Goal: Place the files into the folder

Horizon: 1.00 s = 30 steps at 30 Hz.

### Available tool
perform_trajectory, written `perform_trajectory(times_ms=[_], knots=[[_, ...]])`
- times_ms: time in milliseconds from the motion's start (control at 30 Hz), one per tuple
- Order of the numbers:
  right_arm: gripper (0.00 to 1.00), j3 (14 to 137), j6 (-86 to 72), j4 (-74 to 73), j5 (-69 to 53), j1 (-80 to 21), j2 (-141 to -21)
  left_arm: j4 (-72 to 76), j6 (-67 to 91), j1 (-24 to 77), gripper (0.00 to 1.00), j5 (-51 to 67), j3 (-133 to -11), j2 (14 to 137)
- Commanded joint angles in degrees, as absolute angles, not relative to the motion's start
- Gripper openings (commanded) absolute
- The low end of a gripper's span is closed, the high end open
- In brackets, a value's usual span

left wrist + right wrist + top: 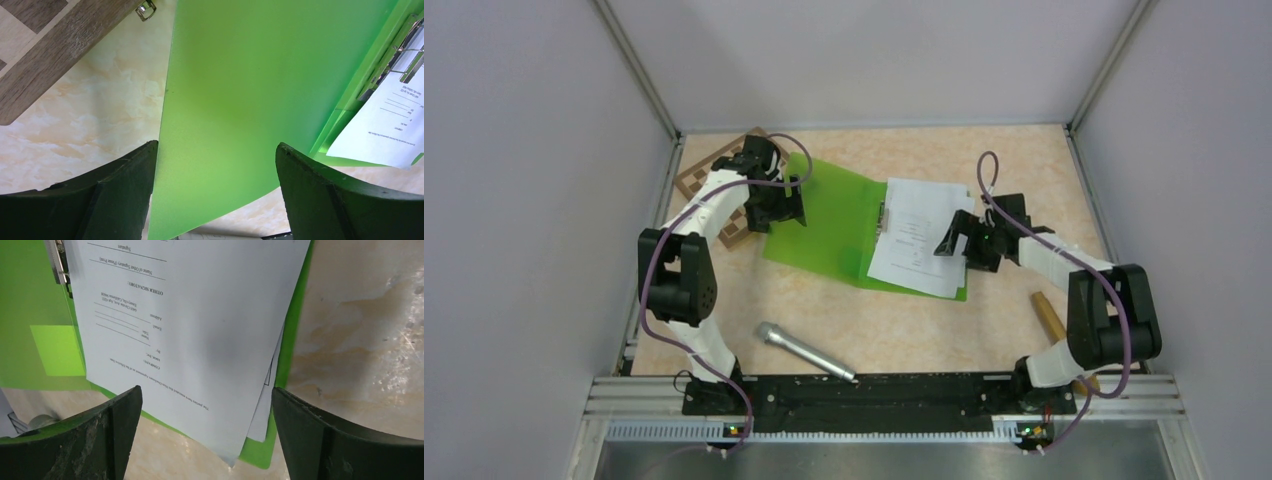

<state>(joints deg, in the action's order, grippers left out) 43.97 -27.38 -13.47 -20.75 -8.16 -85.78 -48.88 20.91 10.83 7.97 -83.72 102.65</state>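
Note:
The green folder lies open on the table. Its left cover curves up between the wide-open fingers of my left gripper; I cannot tell whether they touch it. The files, white printed sheets, lie slightly fanned on the folder's right half, beside the metal clip. My right gripper is open and empty, hovering over the near right corner of the files. The folder's edge shows beside the sheets.
A brown checkered board lies at the back left, partly under the left arm. A silver metal cylinder lies near the front middle. A wooden stick lies at the right by the right arm. Walls close in three sides.

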Motion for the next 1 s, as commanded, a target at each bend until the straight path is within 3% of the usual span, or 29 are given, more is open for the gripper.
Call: perform_trajectory(times_ms=[0,267,600,967], knots=[[0.99,46.89,-24.63,-16.67,-15.74,-8.46,-81.2,-47.57,20.84,10.99,0.9,8.55,-83.26,102.63],[0.99,57.01,-25.12,-15.11,-12.89,-4.61,-87.01,-47.62,20.74,10.98,0.9,8.17,-82.82,101.98],[0.99,72.1,-28.23,-13.56,-11.33,-1.9,-105.68,-48.39,20.07,10.97,0.9,7.23,-83.31,101.57],[0.99,73.85,-33.26,-7.78,-19.01,-2.01,-113.01,-48.79,19.26,10.98,0.9,6.63,-83.49,101.54]])
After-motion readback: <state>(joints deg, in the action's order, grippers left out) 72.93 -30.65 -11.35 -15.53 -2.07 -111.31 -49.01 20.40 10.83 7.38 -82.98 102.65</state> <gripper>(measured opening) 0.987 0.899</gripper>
